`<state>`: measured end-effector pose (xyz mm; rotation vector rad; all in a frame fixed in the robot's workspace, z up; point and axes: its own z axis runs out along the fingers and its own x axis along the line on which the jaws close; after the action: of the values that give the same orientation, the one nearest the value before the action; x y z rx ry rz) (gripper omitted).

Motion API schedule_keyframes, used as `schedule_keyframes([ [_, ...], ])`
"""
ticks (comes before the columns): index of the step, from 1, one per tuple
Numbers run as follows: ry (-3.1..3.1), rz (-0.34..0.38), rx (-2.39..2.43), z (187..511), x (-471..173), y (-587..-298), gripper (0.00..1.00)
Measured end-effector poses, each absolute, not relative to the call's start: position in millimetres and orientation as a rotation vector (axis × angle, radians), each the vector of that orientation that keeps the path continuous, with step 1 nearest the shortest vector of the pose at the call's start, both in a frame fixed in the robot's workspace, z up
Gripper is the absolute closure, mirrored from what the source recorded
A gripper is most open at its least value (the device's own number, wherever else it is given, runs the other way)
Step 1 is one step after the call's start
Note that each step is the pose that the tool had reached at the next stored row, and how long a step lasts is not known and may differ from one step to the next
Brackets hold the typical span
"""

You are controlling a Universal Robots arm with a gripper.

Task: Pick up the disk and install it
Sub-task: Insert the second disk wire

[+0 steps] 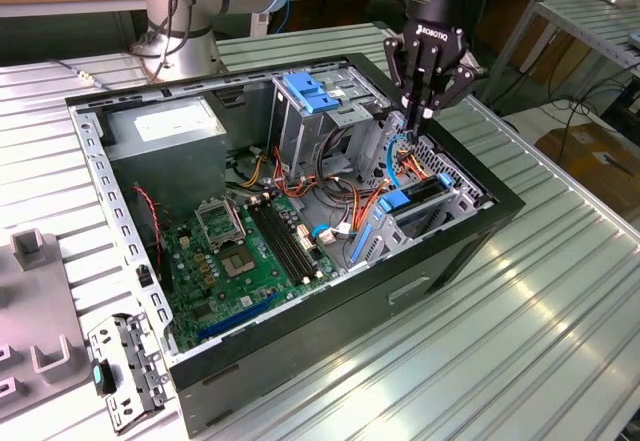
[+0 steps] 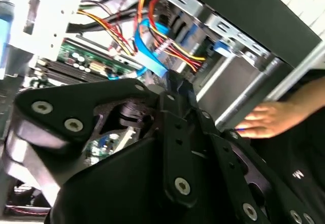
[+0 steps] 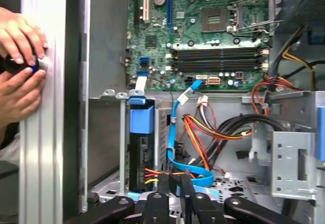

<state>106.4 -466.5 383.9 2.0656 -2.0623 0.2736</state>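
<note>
Black end effector [image 1: 427, 111] is hovering w/ fingers clenched together, pinching flat blue cable, just above open PC case [image 1: 470, 246]; disk [image 3: 140, 148] is sitting edge-on in its bay w/ blue rail up.

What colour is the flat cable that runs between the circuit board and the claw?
Bright blue. The flat cable shows best in the first wrist view.

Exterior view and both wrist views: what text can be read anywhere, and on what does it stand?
On the gripper: white lettering on its body, a maker's mark, not quoted here.
On the white sticker atop the grey box: print too small to read.
On the motherboard: white markings too small to read.
Nothing else legible.
</note>
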Motion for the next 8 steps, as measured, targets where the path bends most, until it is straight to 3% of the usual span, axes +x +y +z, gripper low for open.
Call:
schedule_keyframes([
  [8,-2.040,0.313,2.042,378.9,107.0,-465.2,0.76],
])
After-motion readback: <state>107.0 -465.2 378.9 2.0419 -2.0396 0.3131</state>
